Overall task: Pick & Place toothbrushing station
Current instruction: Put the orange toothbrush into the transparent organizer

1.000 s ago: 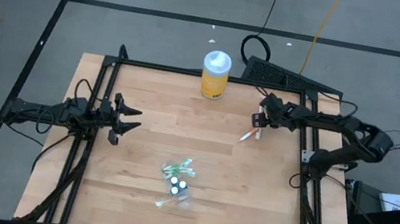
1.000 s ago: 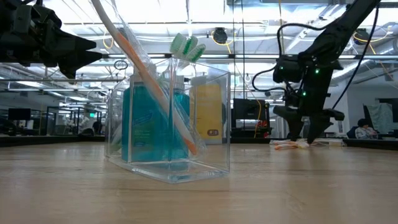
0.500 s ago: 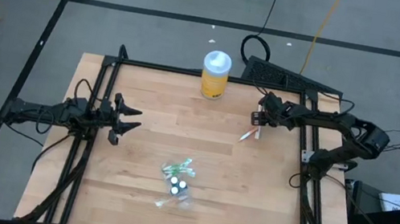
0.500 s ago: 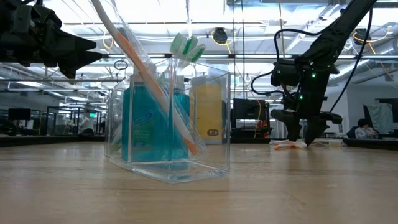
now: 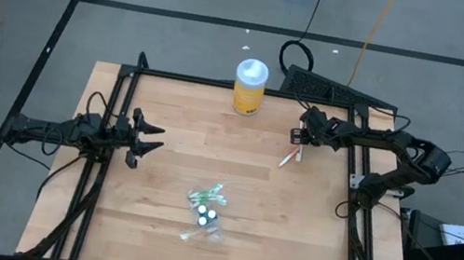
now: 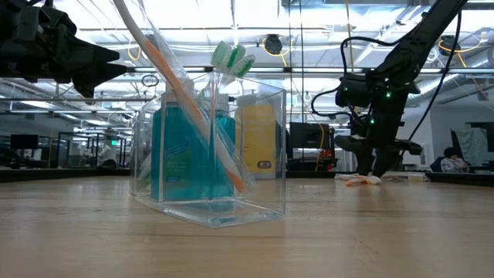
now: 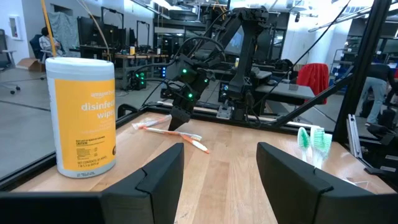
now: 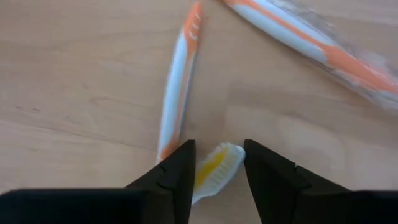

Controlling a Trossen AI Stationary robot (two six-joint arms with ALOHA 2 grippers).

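1. Right jaws (image 5: 299,139) are down low at the far right part of the counter (image 5: 290,234), right over a couple of loose toothbrushes (image 5: 288,157).
2. In the right wrist view the two dark fingers (image 8: 177,174) stand a little apart, a narrow gap, with the yellow-and-white brush head (image 8: 214,169) sitting right between them. They aren't clamped on it as far as I can see; there's wood showing on either side of the head.
3. Just past those jaws lies an orange-and-white toothbrush handle (image 8: 177,87) on the wood, and a second orange-and-white brush (image 8: 311,43) lies off at an angle, apart from the first.
4. Left jaws (image 5: 148,136) hang over the left side of the counter, spread wide, nothing between them. The left wrist view shows both fingers (image 7: 155,180) well apart with bare counter in the gap.
5. The toothbrushing station (image 5: 205,209), the clear plastic container, stands on the counter well apart from both sets of jaws, roughly in the middle and toward the near edge. In the low view (image 6: 208,147) it's upright, with teal bottles in it and toothbrushes leaning out of the top.
6. Yellow wipes jar (image 5: 250,87) with a white lid stands at the far edge, off to the side of the left jaws' line of sight (image 7: 81,115), near nothing else.
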